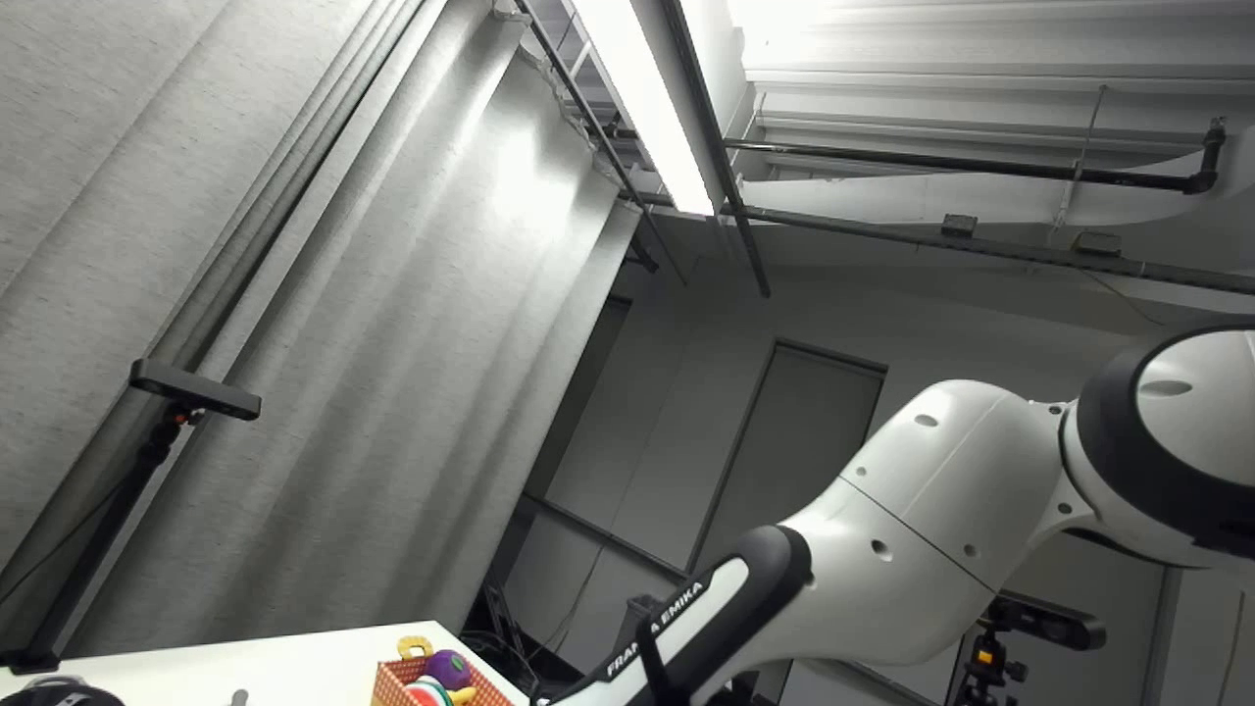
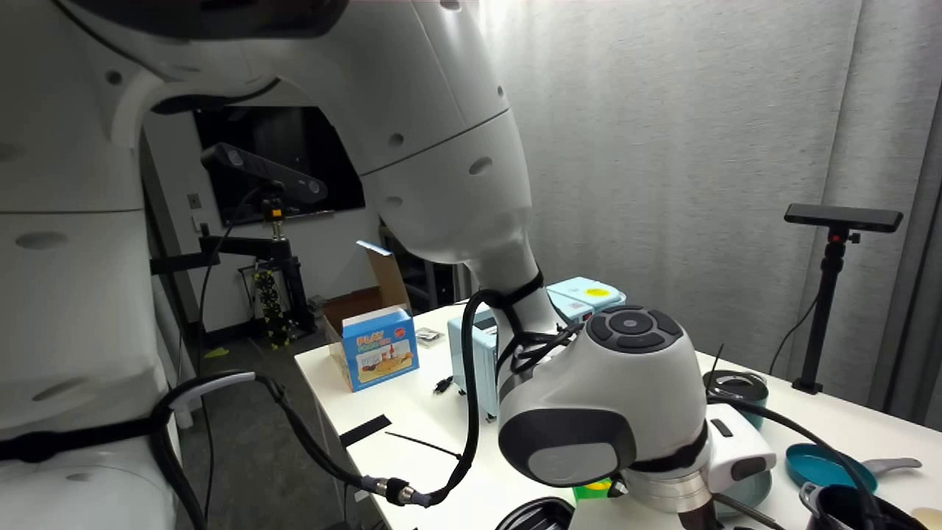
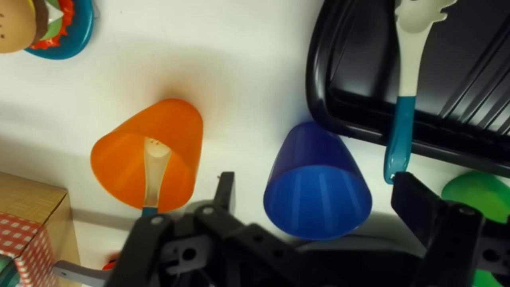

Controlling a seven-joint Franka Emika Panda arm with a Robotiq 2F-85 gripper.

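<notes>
My gripper [image 3: 314, 189] is open and empty in the wrist view, its fingers apart on either side of a blue cup [image 3: 316, 175]. The cup's open mouth faces the camera and no contact with the fingers shows. The right finger appears beside the teal handle end of a cream toothed utensil [image 3: 408, 75], which lies across a black tray [image 3: 318, 103]. Left of the gripper is an orange cup [image 3: 187, 131] with a cream spoon-like utensil [image 3: 154, 171] inside. The fingers are out of view in both exterior views; the wrist joint [image 2: 611, 397] shows in an exterior view.
A toy burger [image 3: 18, 26] sits on a teal plate [image 3: 83, 36]. A red-checked box [image 3: 30, 231] and a green item [image 3: 476, 195] flank the gripper. In an exterior view a light-blue appliance [image 2: 478, 368], a blue box [image 2: 383, 350] and a teal pan [image 2: 824, 467] stand around the arm.
</notes>
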